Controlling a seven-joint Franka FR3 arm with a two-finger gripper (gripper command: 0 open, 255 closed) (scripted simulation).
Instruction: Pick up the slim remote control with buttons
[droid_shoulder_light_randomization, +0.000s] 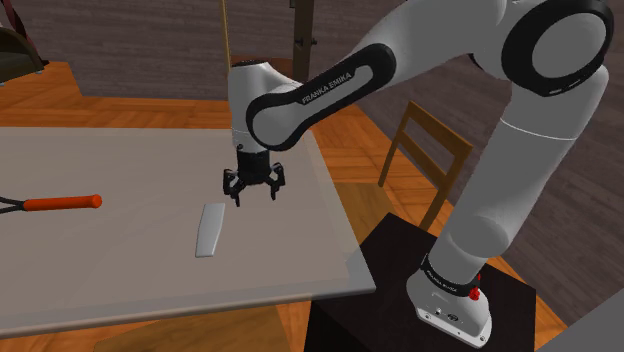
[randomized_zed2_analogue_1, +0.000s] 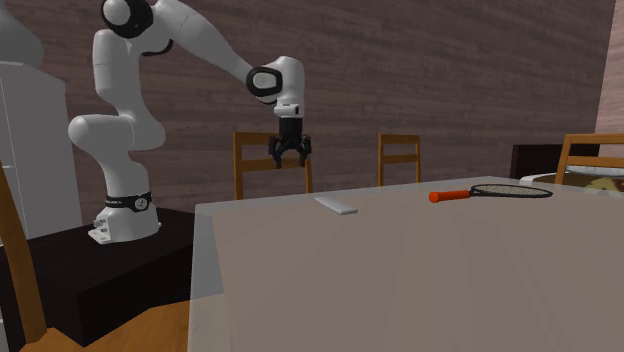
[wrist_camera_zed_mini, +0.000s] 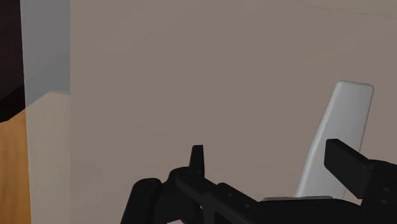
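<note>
The remote (droid_shoulder_light_randomization: 210, 229) is a slim, plain pale-grey bar lying flat on the light table (droid_shoulder_light_randomization: 120, 270); no buttons show on it. My gripper (droid_shoulder_light_randomization: 254, 192) hangs open above the table, a little toward the shoulder view's right of the remote's far end and not touching it. In the second exterior view the gripper (randomized_zed2_analogue_1: 290, 155) hovers above the table's far edge, with the remote (randomized_zed2_analogue_1: 337, 206) below it and to the right. In the wrist view the remote (wrist_camera_zed_mini: 337, 127) lies partly behind one of the fingers (wrist_camera_zed_mini: 347, 167), partly in the gap of the gripper (wrist_camera_zed_mini: 270, 162).
A racket with an orange handle (droid_shoulder_light_randomization: 60, 203) lies on the table toward the shoulder view's left, its head (randomized_zed2_analogue_1: 512, 190) seen across the table. Wooden chairs (droid_shoulder_light_randomization: 425, 160) stand beside the table's edge. My dark stand (droid_shoulder_light_randomization: 385, 285) is close to the table corner.
</note>
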